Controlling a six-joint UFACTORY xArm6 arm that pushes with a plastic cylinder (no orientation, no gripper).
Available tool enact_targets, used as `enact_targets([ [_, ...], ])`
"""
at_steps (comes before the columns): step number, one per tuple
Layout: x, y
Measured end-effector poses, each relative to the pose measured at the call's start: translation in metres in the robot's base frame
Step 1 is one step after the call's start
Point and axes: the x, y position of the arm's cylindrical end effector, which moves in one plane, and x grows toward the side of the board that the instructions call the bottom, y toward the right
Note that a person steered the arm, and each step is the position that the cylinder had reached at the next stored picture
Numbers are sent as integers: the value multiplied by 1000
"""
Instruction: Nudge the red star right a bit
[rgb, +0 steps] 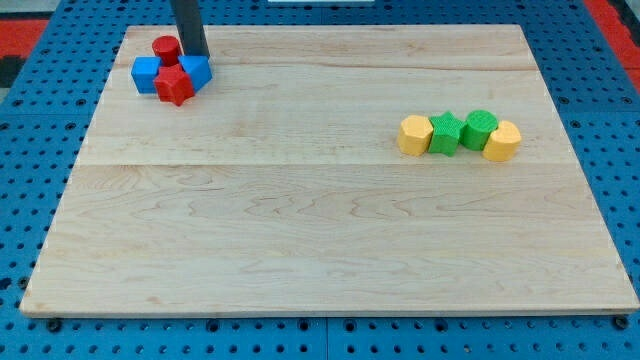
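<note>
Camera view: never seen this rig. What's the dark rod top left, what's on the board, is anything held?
One camera looks down at a wooden board. The rod is the end of a robot arm; it has no gripper, so nothing is held. It only pushes blocks by sliding my tip along the board. The tip sits in the top-left cluster, beside the red cylinder, behind the red star, right behind the blue triangle. At the view's right lies a row: yellow block, green star, green cylinder, yellow block.
</note>
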Motion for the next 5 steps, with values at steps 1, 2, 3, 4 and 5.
enact_targets([
  [1,31,0],
  [2,53,0],
  [3,54,17],
  [4,57,77],
  [5,80,120],
])
